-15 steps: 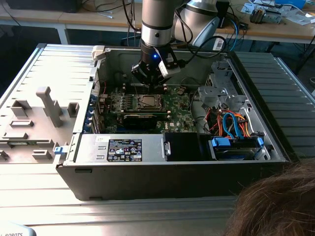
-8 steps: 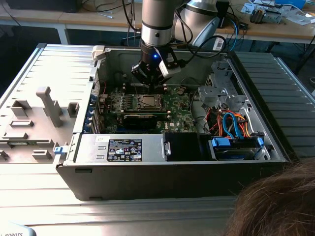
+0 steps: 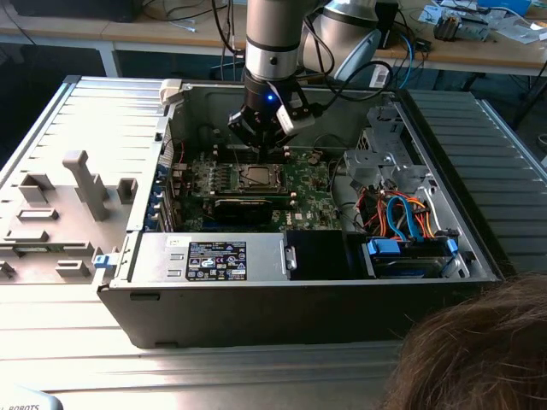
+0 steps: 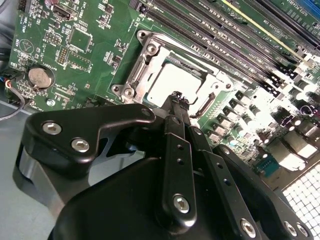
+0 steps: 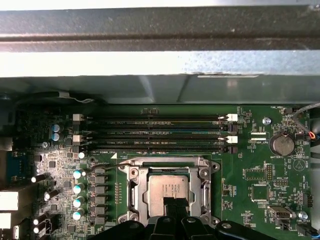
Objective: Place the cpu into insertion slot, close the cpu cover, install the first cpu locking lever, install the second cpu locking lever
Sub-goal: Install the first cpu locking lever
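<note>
The cpu (image 5: 167,189) (image 4: 165,82), a silver-grey square chip, lies flat in the insertion slot (image 3: 255,178) on the green board inside the open computer case. The cpu cover (image 5: 136,186) (image 4: 149,54), a silvery frame with a cut-out centre, lies down around the chip. My gripper (image 4: 177,96) (image 5: 172,202) (image 3: 261,147) hangs just above the slot's edge. Its black fingers are pressed together with nothing between them, and the tips hover over one side of the chip. How the locking levers stand I cannot tell.
Long memory slots (image 5: 155,132) run beside the socket, and a coin battery (image 5: 281,145) sits nearby. A black card (image 3: 244,205) lies in front of the socket. Coloured cables (image 3: 402,213) fill the case at the exterior view's right. A person's hair (image 3: 479,350) shows at the front.
</note>
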Controlling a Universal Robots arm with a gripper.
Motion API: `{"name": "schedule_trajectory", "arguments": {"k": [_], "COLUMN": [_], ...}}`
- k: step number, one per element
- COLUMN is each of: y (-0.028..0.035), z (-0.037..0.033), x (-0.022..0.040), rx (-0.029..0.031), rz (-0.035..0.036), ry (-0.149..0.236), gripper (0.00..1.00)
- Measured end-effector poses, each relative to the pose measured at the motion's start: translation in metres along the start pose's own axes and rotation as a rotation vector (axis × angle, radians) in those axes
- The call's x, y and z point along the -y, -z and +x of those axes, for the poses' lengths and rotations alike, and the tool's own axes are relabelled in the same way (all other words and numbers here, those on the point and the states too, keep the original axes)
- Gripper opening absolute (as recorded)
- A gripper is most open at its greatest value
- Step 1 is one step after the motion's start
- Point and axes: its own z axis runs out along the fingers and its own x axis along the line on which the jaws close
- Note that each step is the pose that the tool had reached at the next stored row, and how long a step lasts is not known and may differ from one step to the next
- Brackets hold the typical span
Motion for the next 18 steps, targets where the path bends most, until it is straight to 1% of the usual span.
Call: {"name": "schedule_trajectory", "arguments": {"k": [18], "y": [0.0], "z": [0.0], "x": [0.0], "rx": [0.0003], "rz": [0.0007], "ry": [0.038], "gripper": [0.11]}}
